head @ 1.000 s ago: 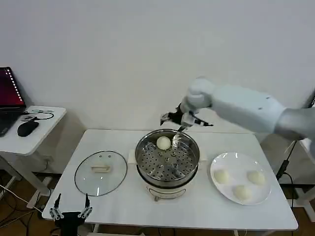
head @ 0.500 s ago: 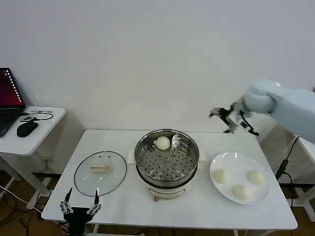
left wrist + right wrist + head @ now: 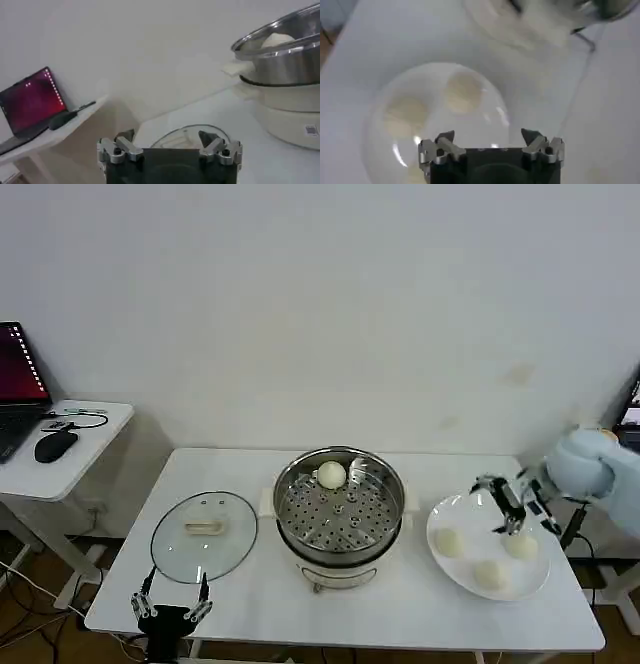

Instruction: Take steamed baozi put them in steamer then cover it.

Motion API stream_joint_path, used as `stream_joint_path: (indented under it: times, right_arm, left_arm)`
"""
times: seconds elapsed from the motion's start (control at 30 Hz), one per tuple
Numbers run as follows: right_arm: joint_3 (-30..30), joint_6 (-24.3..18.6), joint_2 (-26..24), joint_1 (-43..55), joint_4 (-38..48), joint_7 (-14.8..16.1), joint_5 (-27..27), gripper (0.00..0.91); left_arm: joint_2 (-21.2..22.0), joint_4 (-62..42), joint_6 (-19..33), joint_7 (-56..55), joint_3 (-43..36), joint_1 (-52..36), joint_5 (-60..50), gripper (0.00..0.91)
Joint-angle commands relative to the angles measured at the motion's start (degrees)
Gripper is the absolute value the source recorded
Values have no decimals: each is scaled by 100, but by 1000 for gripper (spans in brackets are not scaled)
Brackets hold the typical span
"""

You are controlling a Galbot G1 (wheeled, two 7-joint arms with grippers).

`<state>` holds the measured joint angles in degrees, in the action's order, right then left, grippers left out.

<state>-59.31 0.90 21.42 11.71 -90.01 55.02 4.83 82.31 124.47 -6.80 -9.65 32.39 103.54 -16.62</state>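
The right claw [image 3: 510, 506] hangs over the far right part of the plate [image 3: 455, 566], fingers spread and holding nothing, and tilted down toward the three buns lying there; from where it sits I'd guess it is lining up on the left bun, the one nearer the pot. The other two, one at the far right and one at the front of the plate [image 3: 488, 574], lie apart from each other, so there is room for the fingers to drop around any of them without nudging a neighbour. Just left of the plate stands the steamer [image 3: 340, 506], uncovered, with a single bun [image 3: 332, 474] set at the back of its perforated tray, which leaves the front of the tray free for the rest. Farther left again, the lid [image 3: 205, 534] lies flat on the tabletop [image 3: 400, 604] with its handle up, right beside the pot, ready to be lifted on last. The left claw [image 3: 172, 612] waits well above the front edge of the tabletop, just before the lid, fingers apart and empty, likely placed there for the covering step.
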Motion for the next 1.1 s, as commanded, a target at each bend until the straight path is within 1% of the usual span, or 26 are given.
stream_joint_path:
  times: [0.03,0.1,0.13,0.17,0.23,0.3,0.57,0.73,0.9,0.93,1.03,1.1]
  right_arm:
    - [710,325,45,-1232,105,136,-3,907]
    - [669,369,291,-1233,374,61,7,907]
    - [667,399,329,-1242,486,30,2,907]
    - [660,432,495,-1255,615,7,-39,907]
    - [656,450,605,-1266,776,-21,-54,907]
    - [640,477,903,-1267,1045,-51,-63,907]
    - [596,553,1607,-1220,1594,-147,-207,907]
    - [501,664,1806,-1185,1728,-121,-147,907]
    - [469,727,1879,-1179,1817,-106,-91,897]
    - [467,745,1898,-1185,1851,-108,-49,867]
    - [478,794,1926,-1199,1914,-103,-20,836]
    - [477,804,1921,-1200,1920,-88,-4,776]
  left_arm:
    - [22,-27,-5,33,7,3,-17,907]
    - [47,-33,2,31,20,20,-18,907]
    - [53,-35,4,30,24,24,-22,907]
    - [62,-42,5,28,31,27,-25,907]
    - [67,-51,5,28,47,30,-32,907]
    - [72,-61,1,29,72,25,-29,907]
    - [88,-86,4,27,134,43,-15,907]
    - [101,-114,10,20,152,38,-7,907]
    - [107,-122,9,22,147,18,-4,907]
    - [110,-130,7,22,144,7,-1,907]
    - [109,-149,7,21,139,-7,6,907]
    - [106,-154,5,23,139,-8,8,907]
